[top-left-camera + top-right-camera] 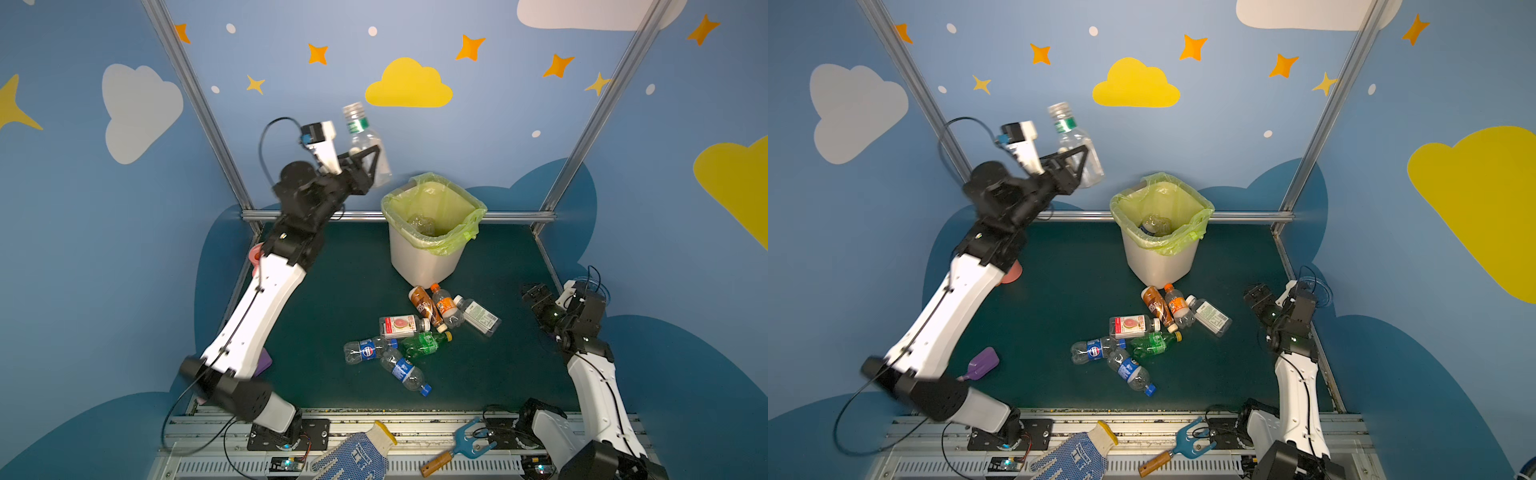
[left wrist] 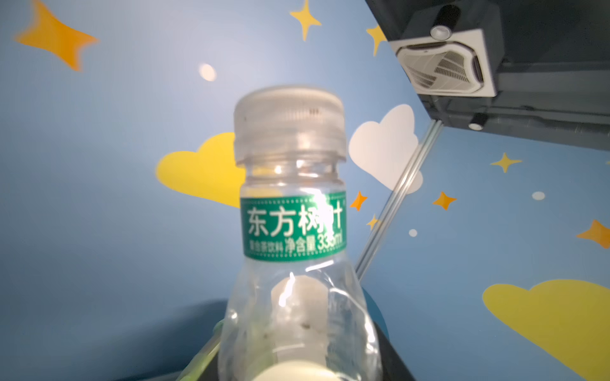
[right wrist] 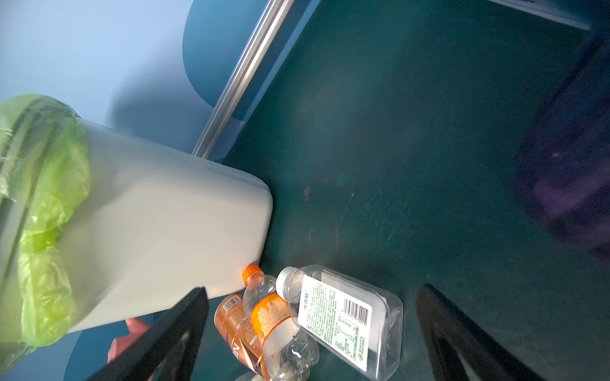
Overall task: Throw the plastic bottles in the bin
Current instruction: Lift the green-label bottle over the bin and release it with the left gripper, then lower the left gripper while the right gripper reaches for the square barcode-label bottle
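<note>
My left gripper [image 1: 368,164] is raised high, left of and above the bin [image 1: 424,262], shut on a clear plastic bottle [image 1: 365,139] with a green neck label [image 2: 293,227]; the bottle stands cap up and looks blurred. The white bin has a yellow-green bag and holds a crushed bottle [image 1: 1154,224]. Several bottles lie on the mat in front of it: brown [image 1: 424,305], orange [image 1: 444,305], white-labelled [image 1: 478,316], red-labelled [image 1: 401,326], green [image 1: 424,344] and two blue-labelled [image 1: 368,350]. My right gripper [image 1: 536,295] hangs open right of the pile, nothing between its fingers [image 3: 185,330].
A pink watering can [image 1: 254,255] is mostly hidden behind the left arm. A purple ribbed object [image 1: 982,363] lies at the mat's left. A dotted glove [image 1: 357,455] and a blue hand fork [image 1: 467,444] rest on the front rail. Metal posts [image 1: 199,104] frame the back.
</note>
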You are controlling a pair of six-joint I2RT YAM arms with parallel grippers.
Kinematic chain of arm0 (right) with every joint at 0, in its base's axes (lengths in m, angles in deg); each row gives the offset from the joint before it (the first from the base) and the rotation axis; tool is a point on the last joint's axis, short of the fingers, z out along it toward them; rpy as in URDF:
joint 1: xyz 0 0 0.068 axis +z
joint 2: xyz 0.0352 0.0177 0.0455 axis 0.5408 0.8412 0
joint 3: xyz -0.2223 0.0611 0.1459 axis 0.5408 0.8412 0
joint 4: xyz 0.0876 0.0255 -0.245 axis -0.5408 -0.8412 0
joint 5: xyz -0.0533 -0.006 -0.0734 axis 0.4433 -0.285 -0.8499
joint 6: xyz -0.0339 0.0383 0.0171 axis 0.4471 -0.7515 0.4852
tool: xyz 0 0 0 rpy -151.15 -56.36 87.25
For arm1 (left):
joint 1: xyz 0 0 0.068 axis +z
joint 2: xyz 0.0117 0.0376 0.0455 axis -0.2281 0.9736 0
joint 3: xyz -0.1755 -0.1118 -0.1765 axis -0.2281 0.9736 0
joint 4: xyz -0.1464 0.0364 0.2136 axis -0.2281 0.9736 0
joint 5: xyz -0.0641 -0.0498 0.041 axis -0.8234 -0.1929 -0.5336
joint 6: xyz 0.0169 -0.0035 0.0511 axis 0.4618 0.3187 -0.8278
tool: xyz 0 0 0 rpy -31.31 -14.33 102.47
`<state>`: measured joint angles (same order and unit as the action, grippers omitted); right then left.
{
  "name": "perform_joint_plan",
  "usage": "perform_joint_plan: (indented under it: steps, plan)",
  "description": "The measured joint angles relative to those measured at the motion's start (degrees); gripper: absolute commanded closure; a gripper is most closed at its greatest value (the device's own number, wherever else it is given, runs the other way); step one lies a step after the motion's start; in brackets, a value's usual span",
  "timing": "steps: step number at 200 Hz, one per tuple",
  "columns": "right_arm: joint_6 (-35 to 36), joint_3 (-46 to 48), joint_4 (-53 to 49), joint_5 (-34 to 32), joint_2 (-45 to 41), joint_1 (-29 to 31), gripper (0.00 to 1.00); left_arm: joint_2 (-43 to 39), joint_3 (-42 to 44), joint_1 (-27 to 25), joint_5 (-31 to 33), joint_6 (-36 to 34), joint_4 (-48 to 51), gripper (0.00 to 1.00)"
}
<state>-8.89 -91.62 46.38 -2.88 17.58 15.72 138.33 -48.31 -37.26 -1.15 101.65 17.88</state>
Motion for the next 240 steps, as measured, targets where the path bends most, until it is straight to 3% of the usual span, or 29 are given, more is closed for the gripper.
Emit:
perform_joint_plan:
  steps: [21,27,34,52,73,97,120,162,205,240]
  plan:
    - [0.26,0.00,-1.14,0.24,-0.87,-0.48,0.02,17.92,-22.84,-3.80,-3.17,-1.60,16.20,0.26]
    - [0.39,0.00,-1.68,0.31,-1.14,-0.74,0.02,21.57,-27.17,-4.52,-3.54,-2.19,20.52,0.17]
    - [0.48,0.00,-2.25,0.37,-1.42,-1.07,0.02,24.15,-30.16,-5.03,-4.00,-2.84,24.74,0.01]
    - [0.48,0.00,-3.23,0.50,-2.43,-1.95,0.02,24.65,-30.40,-5.99,-3.45,-4.92,31.47,0.00]
    - [0.09,0.09,-3.32,0.59,-3.19,-2.40,0.02,13.92,-17.31,-7.41,-0.57,-8.57,28.00,0.00]
    - [-0.57,1.01,-3.21,1.03,-3.21,-2.40,0.02,-5.20,4.26,-9.68,3.23,-11.04,14.36,0.00]
    - [-1.42,1.62,-3.30,1.55,-2.75,-2.40,0.02,-16.17,13.05,-10.05,7.13,-12.76,5.20,0.00]
    - [-4.46,2.38,-1.03,4.66,-1.73,-2.34,0.02,-23.12,28.74,-9.42,13.86,-13.70,-2.95,0.00]
    - [-11.52,5.38,-1.31,6.03,1.22,-0.74,0.02,-23.91,47.39,-8.70,19.43,-11.80,-1.36,0.00]
    - [-17.68,6.40,-2.23,5.35,2.08,5.29,0.02,-27.80,58.73,-6.80,23.41,-7.87,0.11,0.00]
